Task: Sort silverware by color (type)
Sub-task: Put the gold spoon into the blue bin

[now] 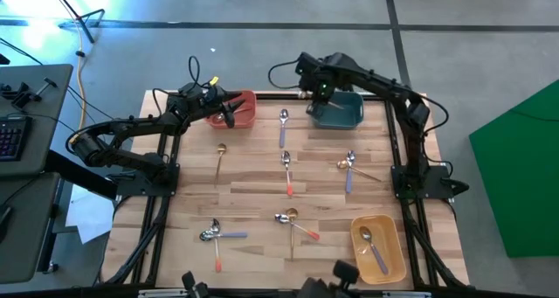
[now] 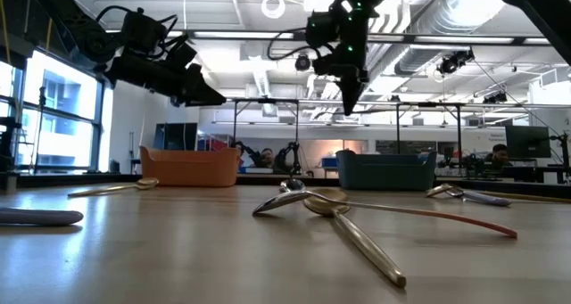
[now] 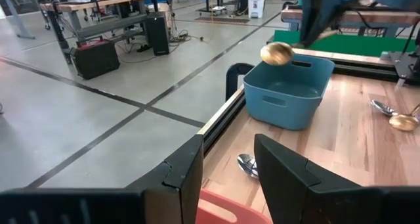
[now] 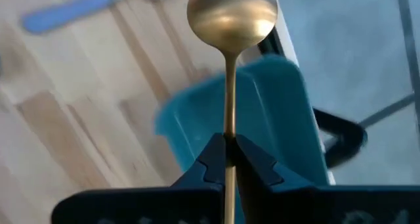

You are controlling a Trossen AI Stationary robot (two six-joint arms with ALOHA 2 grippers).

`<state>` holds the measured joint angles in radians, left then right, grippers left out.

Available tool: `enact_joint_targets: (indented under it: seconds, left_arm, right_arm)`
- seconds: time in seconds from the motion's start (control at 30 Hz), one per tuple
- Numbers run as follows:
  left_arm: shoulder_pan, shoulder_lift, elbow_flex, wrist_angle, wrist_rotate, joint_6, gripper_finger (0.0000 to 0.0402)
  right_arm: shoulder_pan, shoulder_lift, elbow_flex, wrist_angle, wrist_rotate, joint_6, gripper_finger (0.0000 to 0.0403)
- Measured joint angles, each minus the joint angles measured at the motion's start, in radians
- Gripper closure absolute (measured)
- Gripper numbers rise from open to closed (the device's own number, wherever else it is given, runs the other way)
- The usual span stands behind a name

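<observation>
My right gripper [image 1: 316, 97] hangs over the teal bowl [image 1: 341, 112] at the table's far edge, shut on a gold spoon [image 4: 231, 14]. The spoon's bowl also shows just above the teal bowl [image 3: 289, 96] in the left wrist view. My left gripper [image 1: 229, 114] is open and holds nothing; it hovers over the coral bowl [image 1: 240, 108]. The yellow bowl [image 1: 389, 230] at the near right contains a purple-handled spoon [image 1: 373, 247]. Several more spoons lie flat on the table, among them a purple one [image 1: 283, 126] and a gold one [image 1: 219, 161]. My right gripper pinches the gold spoon's thin handle [image 4: 230, 129] between its two fingertips, with the fingers crosswise to the handle. The spoon's bowl [image 3: 277, 53] sticks out sideways from the fingertips. The spoon is lifted clear, above the teal bowl.
Pairs of crossed spoons lie at the near left [image 1: 214, 235], near middle [image 1: 293, 221] and right [image 1: 350, 167], and an orange-handled one [image 1: 287, 174] lies mid-table. Black rails frame the wooden table [image 1: 253, 193]. People and benches show in the room beyond.
</observation>
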<state>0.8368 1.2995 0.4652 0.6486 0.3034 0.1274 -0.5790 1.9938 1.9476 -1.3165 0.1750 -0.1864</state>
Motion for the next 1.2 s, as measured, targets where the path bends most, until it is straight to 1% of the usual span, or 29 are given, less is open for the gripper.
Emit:
enact_joint_targets:
  seconds: [0.07, 0.13, 0.2, 0.27, 0.37, 0.43, 0.53, 0.6, 0.7, 0.8, 0.93, 1.2]
  left_arm:
    - [0.0, 0.0, 0.0, -0.004, 0.0, 0.014, 0.0273]
    - [0.0, 0.0, 0.0, -0.016, 0.0, 0.013, 0.0273]
    - [0.0, 0.0, 0.0, -0.023, 0.0, 0.009, 0.0273]
    - [0.0, 0.0, 0.0, -0.032, 0.0, 0.008, 0.0273]
    - [0.0, 0.0, 0.0, -0.028, 0.0, 0.007, 0.0273]
    - [0.0, 0.0, 0.0, -0.021, 0.0, -0.009, 0.0273]
    - [0.0, 0.0, 0.0, -0.02, 0.0, -0.038, 0.0273]
    - [-0.003, 0.0, 0.0, -0.021, 0.0, -0.045, 0.0273]
    - [-0.006, 0.0, 0.0, -0.025, 0.0, -0.06, 0.0273]
    - [-0.017, 0.0, 0.0, -0.028, 0.002, -0.09, 0.0273]
    - [-0.036, 0.0, 0.0, -0.017, 0.003, -0.089, 0.0273]
    - [-0.07, 0.0, 0.0, -0.029, 0.001, -0.09, 0.0273]
  right_arm:
    - [-0.027, 0.0, -0.002, -0.03, -0.016, 0.0, 0.0398]
    - [-0.044, -0.013, -0.048, -0.011, -0.014, 0.002, 0.0398]
    - [-0.05, -0.047, -0.154, 0.057, -0.024, -0.019, 0.0399]
    - [-0.055, -0.103, -0.301, 0.18, -0.047, -0.047, 0.04]
    - [-0.058, -0.209, -0.506, 0.351, -0.048, -0.085, 0.04]
    - [-0.071, -0.284, -0.601, 0.436, -0.084, -0.099, 0.0401]
    - [-0.1, -0.355, -0.697, 0.488, -0.093, -0.118, 0.0401]
    - [-0.125, -0.374, -0.733, 0.536, -0.097, -0.136, 0.0401]
    - [-0.16, -0.371, -0.752, 0.584, -0.124, -0.168, 0.0402]
    - [-0.2, -0.344, -0.756, 0.585, -0.146, -0.195, 0.0402]
    - [-0.242, -0.322, -0.756, 0.59, -0.182, -0.212, 0.0402]
    - [-0.259, -0.266, -0.756, 0.602, -0.189, -0.248, 0.0402]
